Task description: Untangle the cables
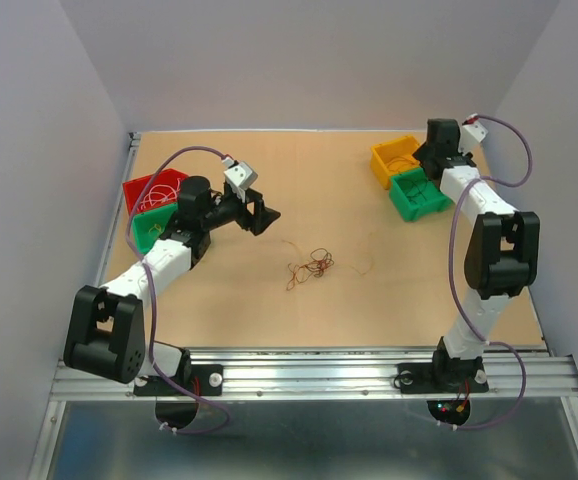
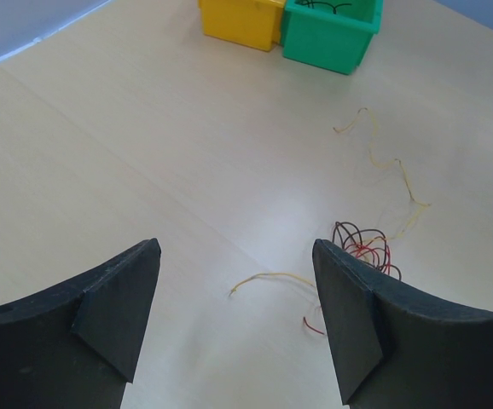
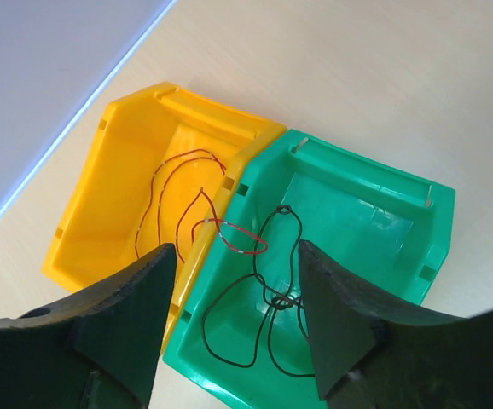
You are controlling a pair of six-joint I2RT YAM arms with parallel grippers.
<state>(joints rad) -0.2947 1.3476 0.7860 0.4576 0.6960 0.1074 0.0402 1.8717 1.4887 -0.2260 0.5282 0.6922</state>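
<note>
A small knot of thin brown, red and yellow cables point(image 1: 310, 266) lies on the table's middle; in the left wrist view the knot point(image 2: 364, 244) sits by my right finger, with a yellow strand point(image 2: 268, 279) and a long yellow strand point(image 2: 389, 162) trailing from it. My left gripper point(image 1: 265, 215) is open and empty, left of the knot and above the table. My right gripper point(image 3: 234, 294) is open and empty above two bins. A black wire point(image 3: 274, 290) lies in the green bin point(image 3: 374, 213). A red wire point(image 3: 178, 200) lies in the yellow bin point(image 3: 127, 196) and drapes over the shared rim.
A yellow bin point(image 1: 394, 158) and a green bin point(image 1: 419, 195) stand at the far right. A red bin point(image 1: 149, 190) and a green bin point(image 1: 147, 230) stand at the left, partly under my left arm. A lone yellow strand point(image 1: 367, 262) lies right of the knot.
</note>
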